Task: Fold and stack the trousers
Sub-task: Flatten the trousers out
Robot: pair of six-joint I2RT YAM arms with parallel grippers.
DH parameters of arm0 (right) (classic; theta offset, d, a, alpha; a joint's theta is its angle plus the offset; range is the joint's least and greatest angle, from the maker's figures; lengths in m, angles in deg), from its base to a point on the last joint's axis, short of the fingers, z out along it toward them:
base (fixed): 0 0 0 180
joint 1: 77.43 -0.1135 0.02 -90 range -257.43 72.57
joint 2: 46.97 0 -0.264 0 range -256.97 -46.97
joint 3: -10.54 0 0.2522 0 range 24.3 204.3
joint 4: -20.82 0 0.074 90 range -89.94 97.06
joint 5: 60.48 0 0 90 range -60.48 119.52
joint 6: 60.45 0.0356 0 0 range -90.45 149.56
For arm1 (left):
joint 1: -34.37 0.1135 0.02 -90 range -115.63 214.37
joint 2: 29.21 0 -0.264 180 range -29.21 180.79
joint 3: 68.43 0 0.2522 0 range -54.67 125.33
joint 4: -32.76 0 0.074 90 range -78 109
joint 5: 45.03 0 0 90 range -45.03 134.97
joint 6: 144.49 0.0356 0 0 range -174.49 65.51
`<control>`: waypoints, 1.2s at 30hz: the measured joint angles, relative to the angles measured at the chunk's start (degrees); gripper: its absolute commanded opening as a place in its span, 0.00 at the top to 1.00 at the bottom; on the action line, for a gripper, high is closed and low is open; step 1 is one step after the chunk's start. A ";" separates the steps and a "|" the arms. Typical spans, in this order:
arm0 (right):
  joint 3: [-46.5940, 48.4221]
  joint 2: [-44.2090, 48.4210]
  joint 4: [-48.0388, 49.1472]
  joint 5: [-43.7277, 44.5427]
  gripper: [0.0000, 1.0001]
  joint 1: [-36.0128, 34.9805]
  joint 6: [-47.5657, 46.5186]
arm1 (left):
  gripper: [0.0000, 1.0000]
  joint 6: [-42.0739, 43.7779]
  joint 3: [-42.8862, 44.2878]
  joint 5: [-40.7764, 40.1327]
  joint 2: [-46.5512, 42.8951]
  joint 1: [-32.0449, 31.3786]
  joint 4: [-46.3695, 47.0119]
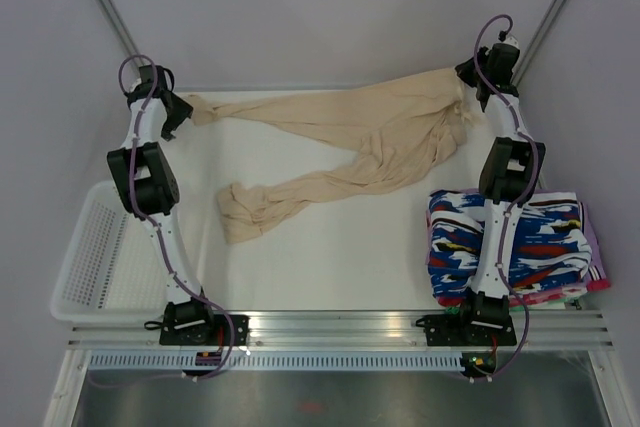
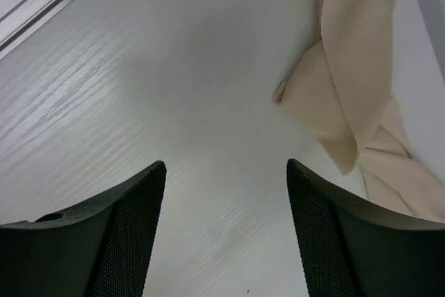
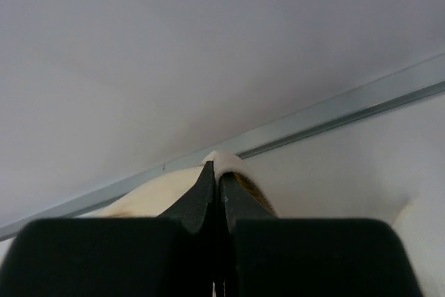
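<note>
Step in hand: laying out, no fold made yet. The trousers (image 1: pixel 380 147) lie spread along the far edge of the table (image 1: pixel 330 257). The waist is bunched at the far right corner. One leg runs along the far edge to the far left corner. The other leg angles toward the middle of the table and ends in a crumpled heap left of centre.

My right gripper (image 3: pixel 217 179) is at the far right corner, jaws closed tight on a pinch of the cream fabric at the waist end. The cloth shows just past the tips.

My left gripper (image 2: pixel 226 165) is at the far left corner, jaws spread wide with nothing between them but bare table. In the left wrist view the end of the far leg lies off to the right, near the right finger and not inside the gap.

Next move, my guess: slide the left gripper sideways onto that leg end, drop to the table surface and close. The fabric is thin and limp, so the pinch has to be low or it misses. Then the legs need bringing together; the near leg's crumpled end wants straightening first.

The patterned garments (image 1: pixel 540 237) are stacked at the near right corner, and the folded trousers probably go there. The white basket (image 1: pixel 95 247) sits off the left edge, not in play.
</note>
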 measured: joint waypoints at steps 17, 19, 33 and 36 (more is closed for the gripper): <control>-2.95 0.48 -2.40 -0.35 1.00 1.33 0.31 | 0.23 -9.11 4.24 9.70 8.17 -5.33 16.52; -2.93 0.48 -2.54 -0.42 1.00 1.33 0.24 | 0.24 -9.29 4.46 8.98 8.48 -6.62 16.26; -2.93 0.48 -3.52 -0.46 1.00 1.40 0.13 | 0.98 -9.18 11.47 -0.37 12.11 -8.59 9.99; -2.93 0.48 -3.61 -0.44 1.00 1.40 0.11 | 0.98 -9.05 11.82 -0.72 12.48 -8.39 9.44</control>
